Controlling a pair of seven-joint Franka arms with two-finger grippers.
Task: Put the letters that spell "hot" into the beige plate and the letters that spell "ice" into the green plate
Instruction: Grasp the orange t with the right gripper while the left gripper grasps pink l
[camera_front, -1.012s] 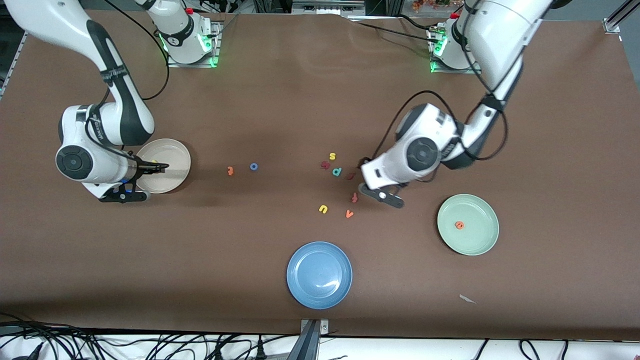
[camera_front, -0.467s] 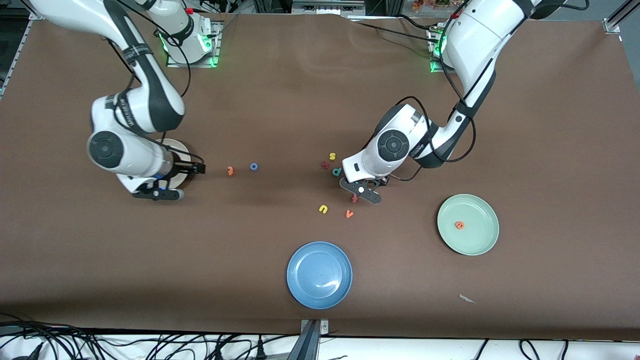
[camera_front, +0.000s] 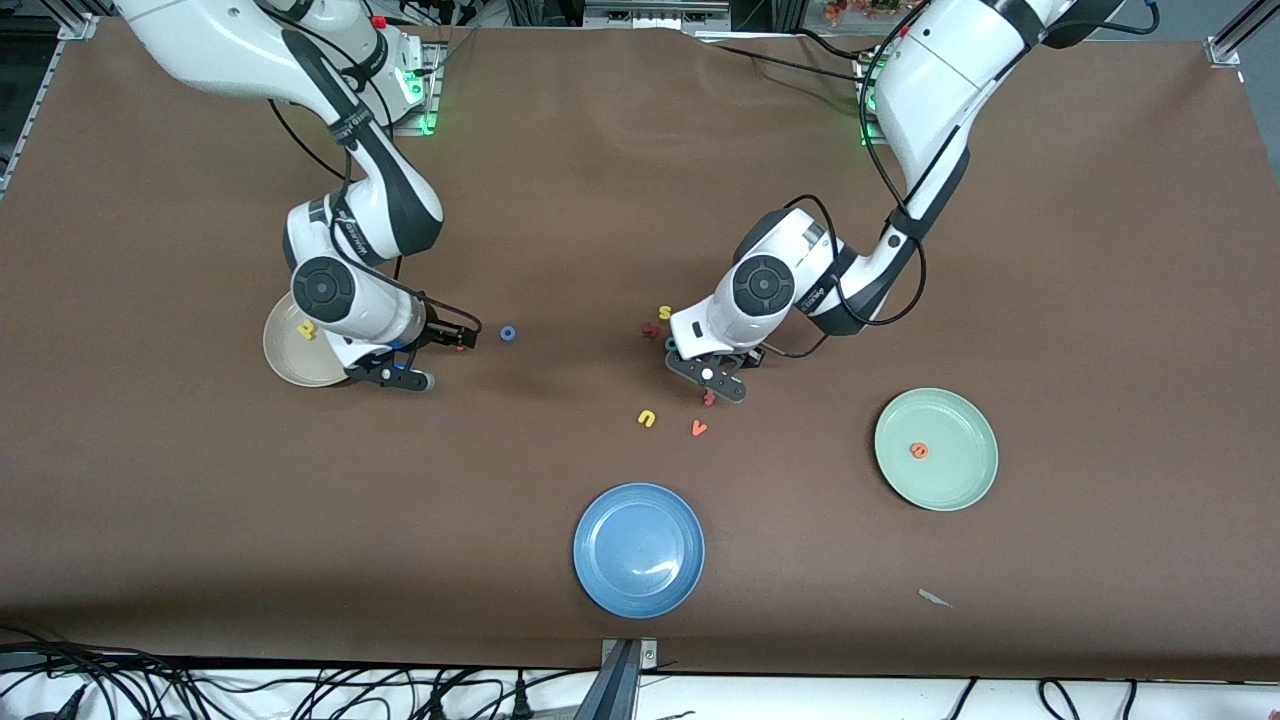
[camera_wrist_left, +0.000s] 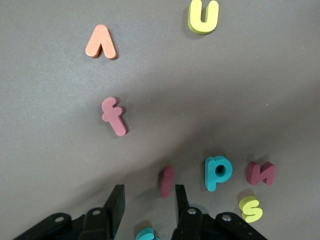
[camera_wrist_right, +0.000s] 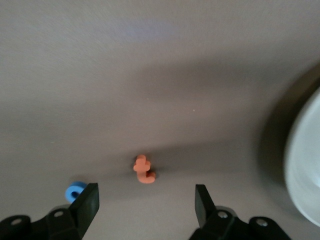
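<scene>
Beige plate (camera_front: 290, 365): sits toward the right arm's end of the table, partly covered by the right arm's wrist; a yellow h (camera_front: 306, 327) lies in it.
Right gripper (camera_front: 468, 336): hangs low over the table just beside the beige plate, fingers spread wide and holding nothing; in the right wrist view the orange t (camera_wrist_right: 144, 170) lies on the table between the two fingers (camera_wrist_right: 86, 204).
Blue o (camera_front: 508, 333): lies on the table just beside the right gripper, toward the middle.
Blue plate (camera_front: 638, 549): nearest the front camera, at mid-table.
Loose letters: a yellow u (camera_front: 647, 418) and an orange v (camera_front: 699, 429) lie nearer the front camera than the left gripper; a yellow s (camera_front: 664, 312) and a dark red n (camera_wrist_left: 260, 173) lie beside a teal p (camera_wrist_left: 217, 173); a pink f (camera_wrist_left: 114, 116) lies between them and the v.
Left gripper (camera_wrist_left: 146, 202): low over the letter cluster, fingers parted and grasping nothing; the dark red i (camera_wrist_left: 166, 180) lies just inside one finger, and the teal c (camera_wrist_left: 146, 234) shows between the fingers close to the camera.
Green plate (camera_front: 975, 473): toward the left arm's end of the table, well apart from the cluster, with the orange e (camera_front: 918, 451) lying in it.
</scene>
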